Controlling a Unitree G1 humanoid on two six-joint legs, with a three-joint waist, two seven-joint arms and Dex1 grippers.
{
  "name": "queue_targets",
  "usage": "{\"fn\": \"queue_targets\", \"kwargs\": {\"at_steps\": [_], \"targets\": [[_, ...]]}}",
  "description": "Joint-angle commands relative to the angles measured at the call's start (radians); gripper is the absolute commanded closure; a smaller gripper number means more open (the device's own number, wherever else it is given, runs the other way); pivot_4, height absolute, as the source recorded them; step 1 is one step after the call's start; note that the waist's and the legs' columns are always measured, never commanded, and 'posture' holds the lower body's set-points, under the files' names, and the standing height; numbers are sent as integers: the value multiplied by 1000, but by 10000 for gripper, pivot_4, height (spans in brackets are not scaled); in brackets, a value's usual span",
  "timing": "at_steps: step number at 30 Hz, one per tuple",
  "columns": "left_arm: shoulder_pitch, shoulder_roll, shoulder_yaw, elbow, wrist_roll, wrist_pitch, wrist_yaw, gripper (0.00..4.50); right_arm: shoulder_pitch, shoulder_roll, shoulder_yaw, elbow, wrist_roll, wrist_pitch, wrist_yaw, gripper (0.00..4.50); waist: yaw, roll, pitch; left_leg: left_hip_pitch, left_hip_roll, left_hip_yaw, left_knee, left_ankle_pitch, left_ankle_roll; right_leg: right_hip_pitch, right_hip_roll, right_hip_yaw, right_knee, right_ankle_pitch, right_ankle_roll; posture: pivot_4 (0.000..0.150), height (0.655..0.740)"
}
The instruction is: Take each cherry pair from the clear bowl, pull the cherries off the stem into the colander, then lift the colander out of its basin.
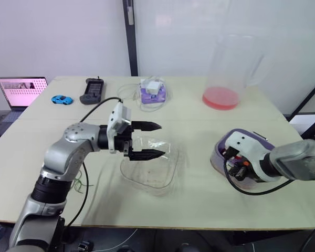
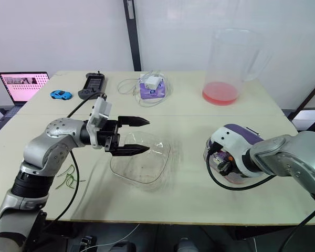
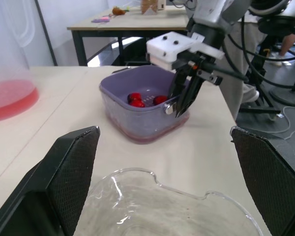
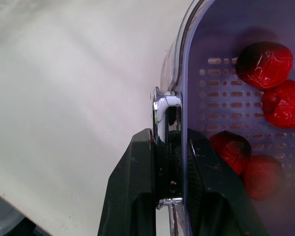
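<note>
The right gripper is pinched on the rim of the purple colander, which sits in its basin at the robot's right with the cherries inside, so the lift runs straight up, while the spread left gripper hovers over the clear bowl.

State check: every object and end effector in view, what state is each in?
clear bowl: upright, empty
colander: seated in its basin, cherries inside
left end effector: open, over the clear bowl
right end effector: shut on colander rim
pitcher: upright, shallow red liquid
laptop: open, screen lit
</note>
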Motion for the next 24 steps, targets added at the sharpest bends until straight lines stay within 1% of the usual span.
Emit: {"fn": "queue_targets", "kwargs": {"at_steps": [1, 9, 16, 24], "targets": [[-25, -7, -16, -10, 9, -27, -21, 0, -8, -45, -72, -35, 35, 7, 8, 42720, 0, 0, 0, 0, 0, 0, 0, 0, 0, 0, 0, 0, 0, 0, 0, 1500, 7332], [-50, -27, -23, 15, 10, -38, -31, 0, -41, -115, -109, -35, 88, 7, 19, 42720, 1, 0, 0, 0, 0, 0, 0, 0, 0, 0, 0, 0, 0, 0, 0, 1500, 7332], [-56, -43, -39, 23, 22, -53, -42, 0, -59, -129, -138, -31, 133, 7, 8, 42720, 2, 0, 0, 0, 0, 0, 0, 0, 0, 0, 0, 0, 0, 0, 0, 1500, 7332], [-67, -49, -45, 37, 37, -65, -57, 0, -94, -176, -176, -11, 176, 7, 9, 42720, 0, 0, 0, 0, 0, 0, 0, 0, 0, 0, 0, 0, 0, 0, 0, 1500, 7332]]}}
